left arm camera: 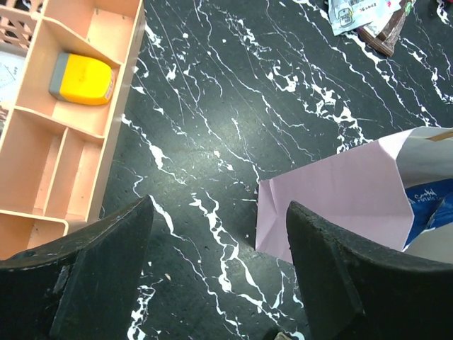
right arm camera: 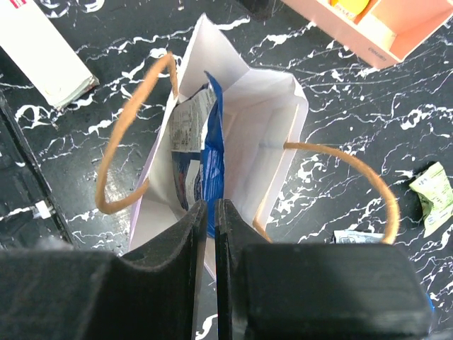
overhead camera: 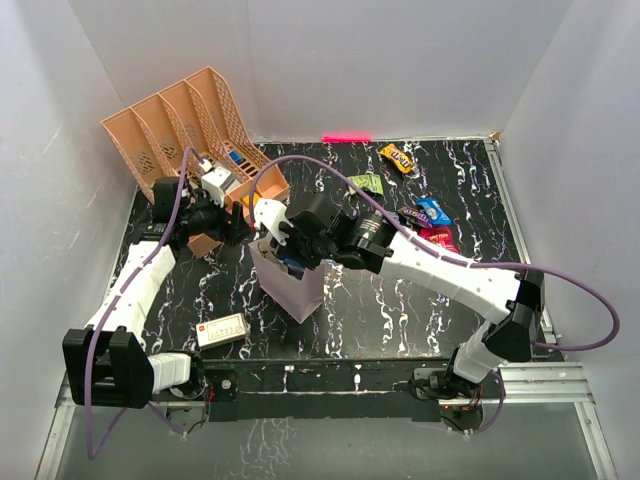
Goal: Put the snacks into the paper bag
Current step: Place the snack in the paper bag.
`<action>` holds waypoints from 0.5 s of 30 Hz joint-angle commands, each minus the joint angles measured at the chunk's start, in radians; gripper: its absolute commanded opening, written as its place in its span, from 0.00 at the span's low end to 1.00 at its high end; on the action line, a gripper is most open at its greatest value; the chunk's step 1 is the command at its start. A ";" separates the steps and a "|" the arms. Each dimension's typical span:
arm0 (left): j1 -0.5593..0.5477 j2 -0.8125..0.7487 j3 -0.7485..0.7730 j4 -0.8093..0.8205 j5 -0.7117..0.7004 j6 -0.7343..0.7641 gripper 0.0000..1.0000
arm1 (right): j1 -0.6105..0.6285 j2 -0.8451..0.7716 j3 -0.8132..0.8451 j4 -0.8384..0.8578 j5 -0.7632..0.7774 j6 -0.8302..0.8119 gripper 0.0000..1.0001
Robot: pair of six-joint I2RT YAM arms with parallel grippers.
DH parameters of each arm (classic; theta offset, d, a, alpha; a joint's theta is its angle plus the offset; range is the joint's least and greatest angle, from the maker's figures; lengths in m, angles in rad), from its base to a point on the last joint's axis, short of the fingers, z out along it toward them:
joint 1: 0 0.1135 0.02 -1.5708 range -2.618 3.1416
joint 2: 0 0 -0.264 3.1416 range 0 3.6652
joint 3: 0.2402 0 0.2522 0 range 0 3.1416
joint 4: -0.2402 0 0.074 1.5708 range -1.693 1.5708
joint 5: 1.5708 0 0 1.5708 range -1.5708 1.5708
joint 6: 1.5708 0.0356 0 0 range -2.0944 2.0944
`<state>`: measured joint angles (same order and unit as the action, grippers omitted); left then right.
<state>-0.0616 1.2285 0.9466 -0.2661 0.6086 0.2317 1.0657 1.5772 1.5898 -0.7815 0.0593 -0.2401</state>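
Note:
The mauve paper bag [overhead camera: 297, 292] stands open at the table's middle; it also shows in the left wrist view [left arm camera: 340, 191] and the right wrist view [right arm camera: 272, 120]. The large blue packet [right arm camera: 212, 152] stands inside it on edge. My right gripper [right arm camera: 211, 207] is over the bag's mouth, shut on the blue packet's top edge. My left gripper [left arm camera: 219, 212] is open and empty over bare table just left of the bag. Loose snacks lie at the back right: yellow-brown [overhead camera: 397, 157], green [overhead camera: 367, 184], small blue [overhead camera: 434, 211], red [overhead camera: 440, 240].
The peach slotted organiser [overhead camera: 190, 130] lies at the back left, holding a yellow item [left arm camera: 83, 78]. A white box with a red mark [overhead camera: 222, 330] lies near the front left. The bag's cord handles [right arm camera: 127, 142] arch beside my right fingers.

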 commanded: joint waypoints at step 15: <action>0.005 0.040 0.189 -0.031 -0.124 0.014 0.81 | -0.436 -0.268 0.016 0.031 -0.323 0.028 0.20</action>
<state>-0.0616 1.2655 1.1049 -0.2916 0.5049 0.2401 0.7654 1.4105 1.6611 -0.8017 -0.1596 -0.2352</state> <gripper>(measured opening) 0.812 0.173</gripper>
